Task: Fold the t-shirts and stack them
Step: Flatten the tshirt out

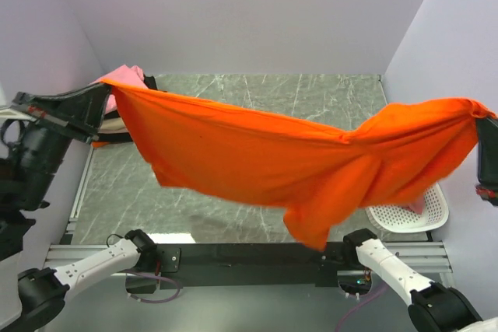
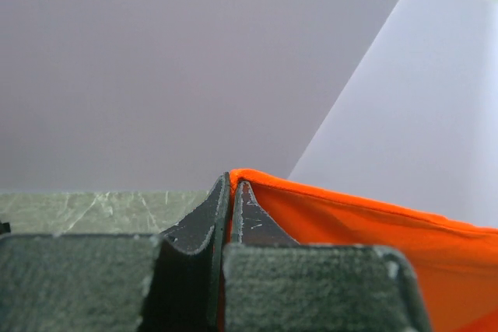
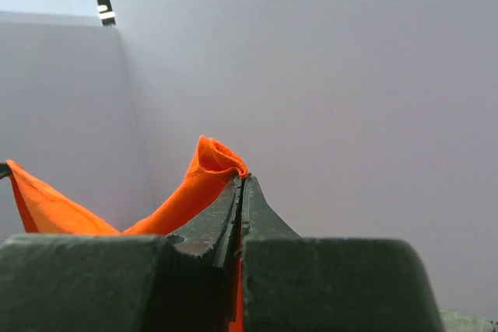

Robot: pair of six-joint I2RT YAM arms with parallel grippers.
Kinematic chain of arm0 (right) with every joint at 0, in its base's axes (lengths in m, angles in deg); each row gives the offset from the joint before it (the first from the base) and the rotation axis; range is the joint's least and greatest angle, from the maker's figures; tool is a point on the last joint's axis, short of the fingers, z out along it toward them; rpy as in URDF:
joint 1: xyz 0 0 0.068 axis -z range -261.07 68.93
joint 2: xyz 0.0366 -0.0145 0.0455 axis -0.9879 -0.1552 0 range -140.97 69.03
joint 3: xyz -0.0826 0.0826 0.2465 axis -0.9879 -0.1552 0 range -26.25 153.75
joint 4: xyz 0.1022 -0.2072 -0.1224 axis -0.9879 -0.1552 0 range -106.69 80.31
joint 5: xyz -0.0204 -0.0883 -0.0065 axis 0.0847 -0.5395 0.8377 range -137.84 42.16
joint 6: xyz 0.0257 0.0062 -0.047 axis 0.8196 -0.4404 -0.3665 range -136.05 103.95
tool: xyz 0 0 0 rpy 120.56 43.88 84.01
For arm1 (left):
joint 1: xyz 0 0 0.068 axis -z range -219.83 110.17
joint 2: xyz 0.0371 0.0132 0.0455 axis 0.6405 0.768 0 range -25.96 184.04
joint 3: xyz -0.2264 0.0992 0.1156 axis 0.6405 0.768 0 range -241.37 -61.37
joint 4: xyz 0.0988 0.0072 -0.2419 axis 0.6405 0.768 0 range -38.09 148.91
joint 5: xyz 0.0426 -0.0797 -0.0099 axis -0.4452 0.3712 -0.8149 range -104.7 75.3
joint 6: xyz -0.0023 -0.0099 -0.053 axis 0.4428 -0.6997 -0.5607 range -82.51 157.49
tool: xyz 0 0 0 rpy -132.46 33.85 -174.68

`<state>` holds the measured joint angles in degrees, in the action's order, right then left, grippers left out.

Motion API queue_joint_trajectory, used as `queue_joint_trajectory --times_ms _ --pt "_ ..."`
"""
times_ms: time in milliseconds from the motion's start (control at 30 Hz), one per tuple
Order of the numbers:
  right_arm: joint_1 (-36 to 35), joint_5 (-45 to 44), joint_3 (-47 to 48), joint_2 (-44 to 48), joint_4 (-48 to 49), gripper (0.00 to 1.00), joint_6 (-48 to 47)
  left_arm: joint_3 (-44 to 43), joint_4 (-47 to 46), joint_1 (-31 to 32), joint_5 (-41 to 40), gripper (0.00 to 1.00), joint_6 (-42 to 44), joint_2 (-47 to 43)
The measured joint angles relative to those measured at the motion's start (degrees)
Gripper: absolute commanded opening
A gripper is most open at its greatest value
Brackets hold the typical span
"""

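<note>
place: robot lab booth | evidence: plain white walls (image 1: 233, 13), marble tabletop (image 1: 311, 95)

Basket (image 1: 393, 217) (white lattice) half behind orange t-shirt (image 1: 257, 153)

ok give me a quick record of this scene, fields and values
left gripper: shut on one end of the orange t-shirt
right gripper: shut on its other end
orange t-shirt: stretched in the air between them, middle sagging over the table
pink shirt: back left, by the left gripper
white basket: front right, partly hidden
</note>
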<state>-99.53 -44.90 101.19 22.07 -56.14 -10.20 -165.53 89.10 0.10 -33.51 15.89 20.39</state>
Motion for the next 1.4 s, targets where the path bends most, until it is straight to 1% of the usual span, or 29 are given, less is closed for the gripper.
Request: queue_joint_trajectory --times_ms 100,233,300,400,500,567,633,733,867,1000,1133,1267,1400 --pt "0.0 0.3 -4.4 -0.3 1.9 0.0 -0.7 1.0 -0.1 0.0 -0.7 0.01 0.4 2.4" --pt "0.0 -1.1 -13.2 -5.2 4.4 0.0 -1.7 1.9 -0.8 -1.0 -3.3 0.01 1.5 11.6" --pt "0.1 -2.4 -16.2 -10.0 5.8 0.0 -2.3 2.5 -1.1 -4.5 -2.6 0.01 1.9 18.7" --pt "0.7 -3.6 -18.4 -20.5 7.6 0.0 -2.9 4.5 -2.1 -11.4 -0.1 0.01 2.4 28.7" --pt "1.7 -3.5 -17.9 -32.0 8.7 0.0 -3.2 5.2 -2.0 -17.9 2.7 0.01 2.5 38.4" --pt "2.4 -3.5 -15.4 -38.6 7.7 0.0 -3.3 5.0 -1.8 -20.7 4.5 0.01 2.7 42.0" --pt "2.9 -3.3 -11.7 -43.9 6.9 0.0 -3.4 3.1 -1.4 -22.8 6.1 0.01 2.9 44.1" --pt "3.1 -3.3 -4.4 -47.8 5.2 0.0 -3.8 -1.2 -1.6 -23.6 7.8 0.0 3.5 44.3" --pt "3.1 -3.1 1.7 -45.6 6.4 0.0 -4.1 -4.7 -4.2 -23.5 10.3 0.01 4.4 41.3" --pt "3.1 -2.4 1.1 -39.0 7.7 0.0 -4.3 -3.9 -5.3 -23.5 13.3 0.01 4.6 35.3" --pt "3.1 -0.7 -7.2 -28.4 10.2 0.0 -4.4 0.7 -5.4 -23.5 16.7 0.01 4.6 26.9" --pt "3.1 1.6 -14.8 -18.5 10.1 0.0 -4.4 2.1 -3.8 -23.5 19.5 0.01 4.6 20.5" --pt "3.1 3.8 -14.8 -12.7 8.4 0.0 -4.4 1.6 -1.3 -23.5 22.2 0.01 4.3 15.5"
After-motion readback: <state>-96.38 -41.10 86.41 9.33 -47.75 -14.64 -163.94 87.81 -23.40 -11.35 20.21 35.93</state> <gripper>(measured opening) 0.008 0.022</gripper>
